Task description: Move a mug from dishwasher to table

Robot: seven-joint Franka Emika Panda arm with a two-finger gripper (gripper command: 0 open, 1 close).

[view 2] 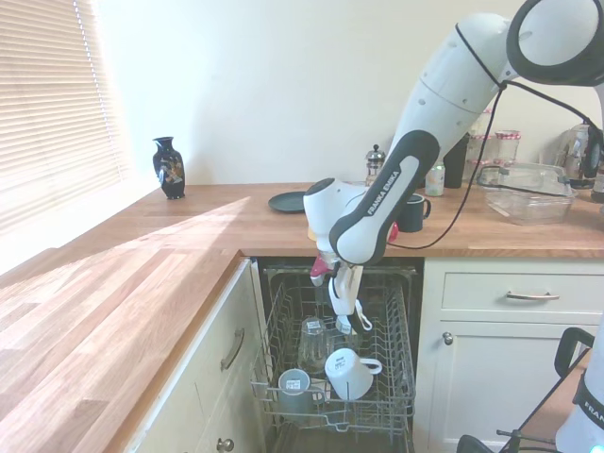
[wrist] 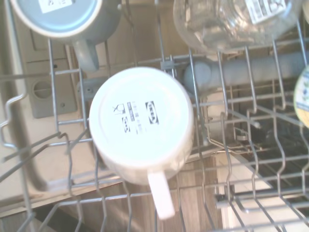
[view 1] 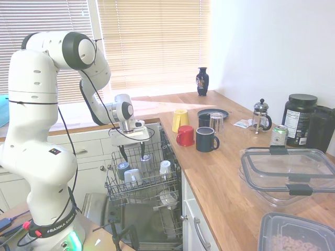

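Observation:
The white mug (wrist: 142,123) stands upside down in the grey wire rack (view 1: 152,189) of the open dishwasher (view 2: 406,283), with its handle sticking out sideways. It also shows in the exterior views as the white mug (view 1: 132,177) and white mug (view 2: 347,375). My gripper (view 1: 131,155) hangs open just above the rack and a little above the mug, fingers pointing down, holding nothing. From the other side the gripper (view 2: 346,321) is over the glass and mug. The table (view 1: 225,172) is the wooden countertop right of the dishwasher.
A blue-grey mug (wrist: 63,17), a clear glass (wrist: 227,21) and a narrow white cup (view 1: 165,167) share the rack. On the counter stand a red mug (view 1: 185,135), yellow mug (view 1: 180,119), dark blue mug (view 1: 207,139), French press (view 1: 260,116) and plastic containers (view 1: 288,175).

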